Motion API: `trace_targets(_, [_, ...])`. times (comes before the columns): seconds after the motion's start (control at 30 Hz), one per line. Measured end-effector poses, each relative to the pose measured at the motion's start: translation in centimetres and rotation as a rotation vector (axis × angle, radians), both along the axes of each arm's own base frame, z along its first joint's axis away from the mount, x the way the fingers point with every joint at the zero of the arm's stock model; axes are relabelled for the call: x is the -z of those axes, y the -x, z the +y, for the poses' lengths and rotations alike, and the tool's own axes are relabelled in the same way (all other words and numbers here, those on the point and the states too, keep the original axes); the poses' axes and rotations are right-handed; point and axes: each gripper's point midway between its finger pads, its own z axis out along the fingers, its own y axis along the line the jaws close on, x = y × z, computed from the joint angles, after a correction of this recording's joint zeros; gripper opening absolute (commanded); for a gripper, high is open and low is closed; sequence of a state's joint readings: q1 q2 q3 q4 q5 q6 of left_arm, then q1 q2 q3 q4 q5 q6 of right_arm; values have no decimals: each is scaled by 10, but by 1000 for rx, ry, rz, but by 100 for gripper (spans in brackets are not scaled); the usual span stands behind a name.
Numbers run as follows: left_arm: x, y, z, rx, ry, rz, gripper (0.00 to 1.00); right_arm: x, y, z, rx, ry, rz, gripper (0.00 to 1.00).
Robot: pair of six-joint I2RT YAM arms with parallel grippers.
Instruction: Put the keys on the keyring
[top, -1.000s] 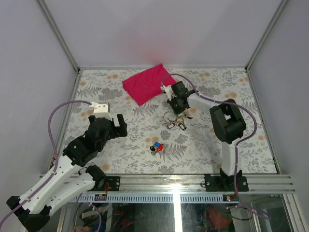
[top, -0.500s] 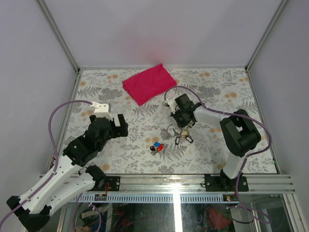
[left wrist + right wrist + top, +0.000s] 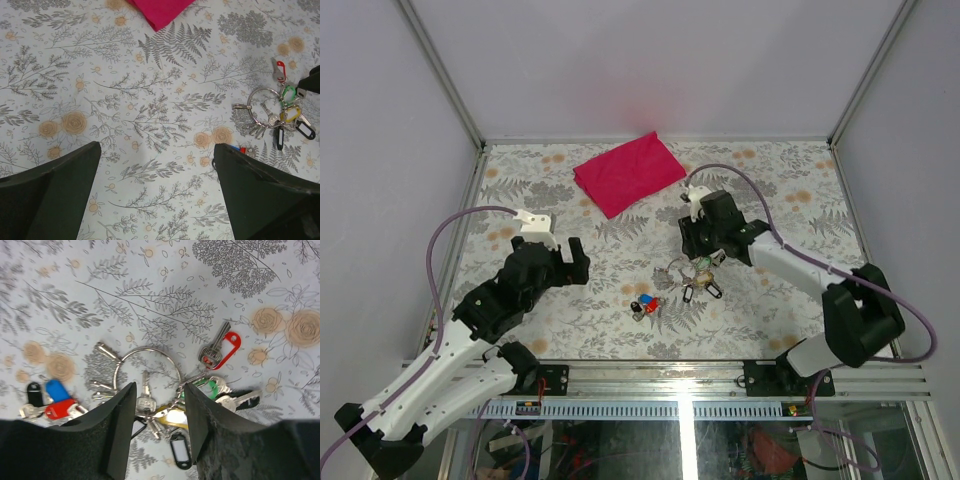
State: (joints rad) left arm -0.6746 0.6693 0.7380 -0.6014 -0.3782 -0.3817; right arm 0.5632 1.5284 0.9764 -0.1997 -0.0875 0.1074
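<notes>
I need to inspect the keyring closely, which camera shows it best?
Right wrist: the keyring sits close and central, ring and tags distinct. Left wrist shows it small near the right edge; top external, only a tiny cluster.

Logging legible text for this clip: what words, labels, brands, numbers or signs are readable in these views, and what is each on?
No text can be read in any view.
keyring: the red tag and the black tag have label windows too small to read.
keys: no readable marks on the red and blue heads.
magenta cloth: plain, no print.
floral table cover: pattern only, no lettering.
</notes>
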Motion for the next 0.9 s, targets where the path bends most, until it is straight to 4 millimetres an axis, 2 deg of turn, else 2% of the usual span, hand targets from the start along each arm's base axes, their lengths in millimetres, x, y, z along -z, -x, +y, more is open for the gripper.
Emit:
trace_targets(0.1, [0,1,-5,25,7,2,99,-13,11,-3,65,-71,-4,52])
trace_targets(0.2, [2,1,-11,58,8,13,96,-16,28,-9,137,-136,20,52])
trace_targets(0.37, [9,-1,-24,120,-3,44,87,-4,60,-25,280,-214,94,52])
trace_targets(0.5, [18,-2,-42,195,0,85,82,4,74,-36,373,-246,125,52])
trace_targets(0.73, [41,-6,-79,331,25,182,78,5,85,-42,503,-319,167,45])
trace_targets(0.9, [57,-9,-92,381,8,237,77,6,91,-34,529,-346,197,44])
